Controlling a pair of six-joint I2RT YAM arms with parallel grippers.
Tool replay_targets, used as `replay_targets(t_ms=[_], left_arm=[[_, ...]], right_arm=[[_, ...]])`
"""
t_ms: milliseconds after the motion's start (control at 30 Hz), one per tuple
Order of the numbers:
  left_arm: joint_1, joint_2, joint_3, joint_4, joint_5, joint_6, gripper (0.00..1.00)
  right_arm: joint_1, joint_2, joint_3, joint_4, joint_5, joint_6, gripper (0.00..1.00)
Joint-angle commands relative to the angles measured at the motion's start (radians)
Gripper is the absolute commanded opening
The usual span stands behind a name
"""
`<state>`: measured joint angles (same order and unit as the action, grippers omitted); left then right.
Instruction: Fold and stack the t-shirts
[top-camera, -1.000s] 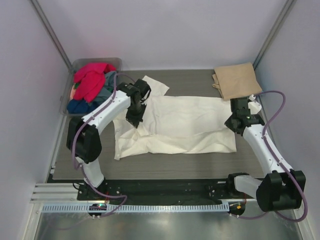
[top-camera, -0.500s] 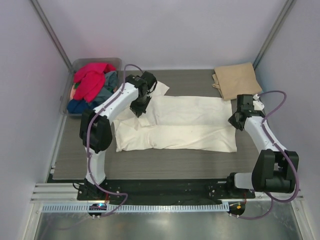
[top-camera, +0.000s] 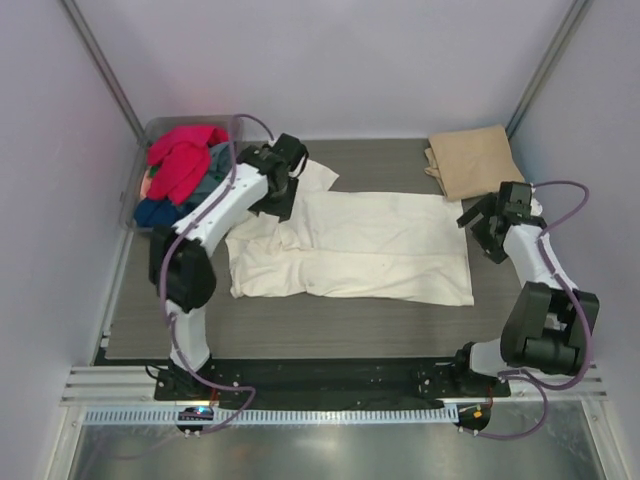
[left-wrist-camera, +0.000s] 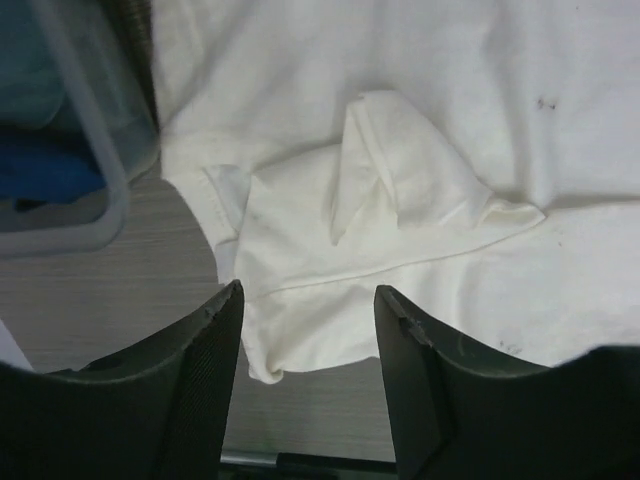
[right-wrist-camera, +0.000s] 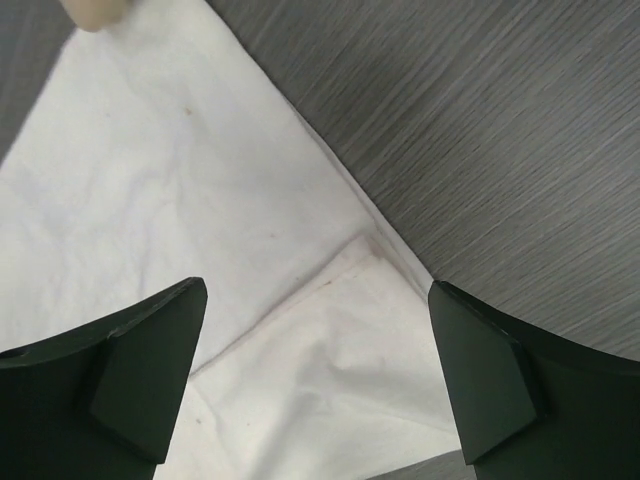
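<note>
A large cream-white t-shirt (top-camera: 350, 250) lies spread across the dark mat, one sleeve bunched at its left end. My left gripper (top-camera: 280, 203) hovers over that left end, open, with the sleeve fold (left-wrist-camera: 400, 190) and hem below it and nothing between the fingers (left-wrist-camera: 180, 390). Above the shirt's right corner (right-wrist-camera: 330, 330), my right gripper (top-camera: 480, 222) stands wide open and empty. A tan-beige t-shirt (top-camera: 470, 160) lies folded at the back right. Red (top-camera: 185, 160) and blue-grey shirts are heaped in the tub at the back left.
The grey translucent tub (top-camera: 150, 130) stands at the mat's back left corner, and its rim (left-wrist-camera: 95, 200) shows close to the left gripper. White walls close in the sides and back. Bare mat (top-camera: 300, 330) runs in front of the shirt.
Both grippers were shut on the cream shirt and have opened, letting the cloth drop flat. Both arms have moved towards the back of the table.
</note>
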<state>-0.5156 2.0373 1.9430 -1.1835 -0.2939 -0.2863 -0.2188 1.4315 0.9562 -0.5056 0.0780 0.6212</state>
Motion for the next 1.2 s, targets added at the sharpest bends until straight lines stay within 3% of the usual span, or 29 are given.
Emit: replay_targets(t_ms=[0, 167, 200, 300, 533, 800, 900, 967, 1000, 1033, 1100, 1167], left_arm=[[0.006, -0.339, -0.221, 0.07, -0.092, -0.164, 0.57], [0.008, -0.74, -0.709, 0.283, -0.009, -0.47, 0.62], [0.008, -0.869, -0.863, 0.316, 0.054, -0.519, 0.65], [0.008, -1.062, -1.111, 0.43, 0.085, -0.646, 0.76], [0.008, -1.187, -1.309, 0.493, 0.064, -0.758, 0.83], [0.008, -1.145, -1.452, 0.692, 0.03, -0.821, 0.83], [0.009, -1.126, -1.486, 0.769, -0.002, -0.833, 0.81], [0.009, -1.099, -1.491, 0.797, -0.027, -0.834, 0.79], [0.015, -1.089, -1.492, 0.805, -0.043, -0.832, 0.78], [0.019, -1.079, -1.489, 0.809, -0.053, -0.829, 0.78], [0.023, -1.048, -1.486, 0.826, -0.063, -0.826, 0.76], [0.035, -1.026, -1.48, 0.843, -0.07, -0.815, 0.68]], right_arm=[[-0.011, -0.158, 0.006, 0.006, -0.11, -0.015, 1.0], [-0.011, -0.461, -0.218, -0.056, -0.083, 0.049, 1.0], [-0.011, -0.508, -0.284, -0.06, -0.087, 0.078, 1.0], [-0.011, -0.623, -0.376, -0.094, -0.101, 0.12, 1.0], [-0.011, -0.622, -0.479, -0.099, -0.122, 0.205, 0.91], [-0.011, -0.525, -0.579, 0.015, -0.083, 0.236, 0.85], [-0.013, -0.499, -0.586, 0.038, -0.017, 0.229, 0.76], [-0.011, -0.484, -0.585, 0.059, -0.014, 0.235, 0.65], [-0.011, -0.479, -0.582, 0.068, -0.004, 0.236, 0.58], [-0.011, -0.476, -0.58, 0.07, 0.003, 0.236, 0.44], [-0.011, -0.47, -0.571, 0.072, 0.022, 0.226, 0.31], [-0.011, -0.459, -0.564, 0.076, 0.037, 0.216, 0.19]])
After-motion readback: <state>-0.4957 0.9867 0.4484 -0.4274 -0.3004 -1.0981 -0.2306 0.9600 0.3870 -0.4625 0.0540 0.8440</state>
